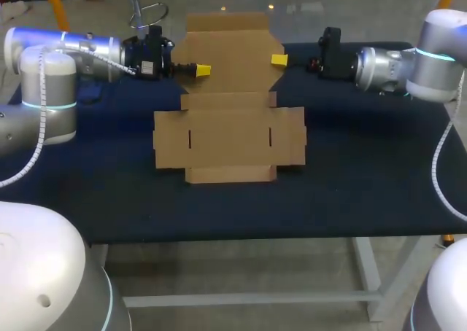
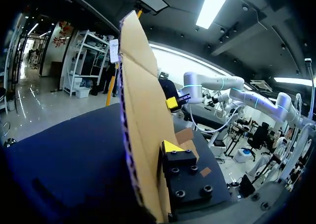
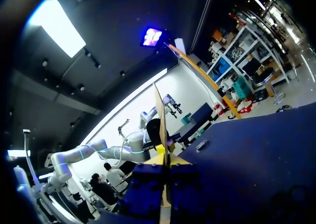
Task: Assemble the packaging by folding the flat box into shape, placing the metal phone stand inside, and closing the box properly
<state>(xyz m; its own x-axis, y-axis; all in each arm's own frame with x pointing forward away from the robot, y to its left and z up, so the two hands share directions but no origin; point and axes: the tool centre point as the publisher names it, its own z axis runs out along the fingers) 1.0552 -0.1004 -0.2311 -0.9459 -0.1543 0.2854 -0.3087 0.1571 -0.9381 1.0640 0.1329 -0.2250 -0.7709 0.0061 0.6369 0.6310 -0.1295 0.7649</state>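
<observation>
Flat box [image 1: 230, 138]: brown card, laid mostly flat at the middle of the dark blue worktop [image 1: 350, 163]. Two short slits [image 1: 190, 138] are cut in its near part.
Far panel [image 1: 233, 50]: part of the same box, raised from the worktop and held between the two arms. It is seen edge-on in both wrist views [image 2: 143, 115] [image 3: 159, 105].
Left tool [image 1: 202, 70]: closed on the panel's left edge. In its wrist view one black finger [image 2: 183, 177] with a yellow tip is pressed flat on the card, and the other is hidden behind it.
Right tool [image 1: 279, 59]: closed on the panel's right edge. In its wrist view [image 3: 166, 155] the card's edge is gripped between both yellow tips.
Writing: a small white label [image 1: 148, 67] is seen on the left tool's body, too small to be read.
</observation>
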